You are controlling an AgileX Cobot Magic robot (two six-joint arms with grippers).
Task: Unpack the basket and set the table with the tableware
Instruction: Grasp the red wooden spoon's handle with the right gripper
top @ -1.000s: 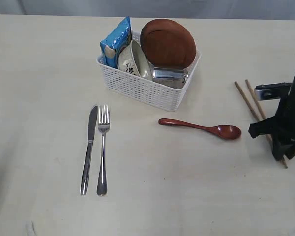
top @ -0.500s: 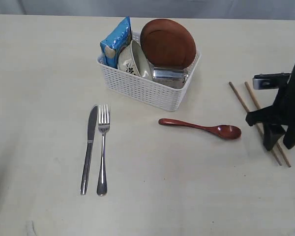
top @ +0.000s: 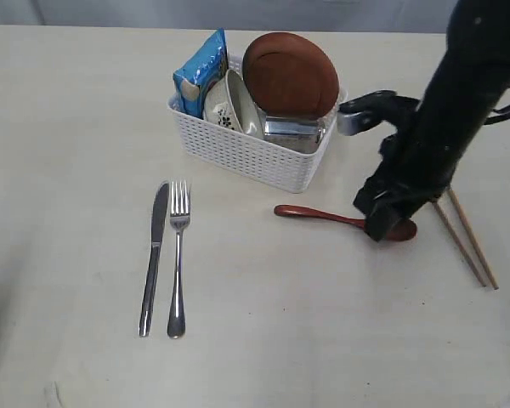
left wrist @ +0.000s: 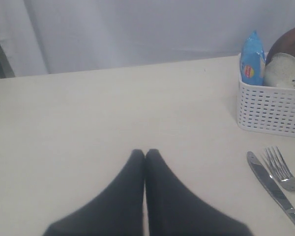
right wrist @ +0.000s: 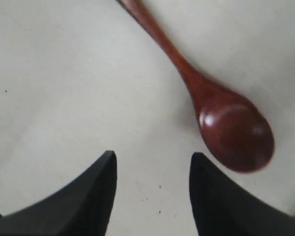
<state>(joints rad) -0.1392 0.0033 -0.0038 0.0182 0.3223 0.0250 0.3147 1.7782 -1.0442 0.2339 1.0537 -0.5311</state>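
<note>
Just over the counter [top: 68, 127], close beside the bowl end of the dark red spoon [right wrist: 233, 132], the right hand [right wrist: 152, 164] is seen with its jaws set well apart and nothing between them. The left hand [left wrist: 145, 153] is pressed shut and empty, away from the basket [top: 255, 157]. The spoon is judged light, stiff and smooth, and since it lies flat it would best be pinched across its narrow neck. The two chopsticks [top: 465, 255], laid just beyond the right arm, are thin and judged likely to roll. Knife [top: 155, 246] and fork [top: 178, 272] are already laid side by side. In the basket, the brown plate [top: 289, 75] is leaned upright and could be taken by its upper rim. The floral bowl [top: 229, 106] is judged fragile and the steel cup [top: 293, 130] slippery. Their lower parts are hidden by the lattice wall, beside a blue chip bag [top: 200, 72], and the spoon's bowl end is partly covered by the hand in the exterior view.
</note>
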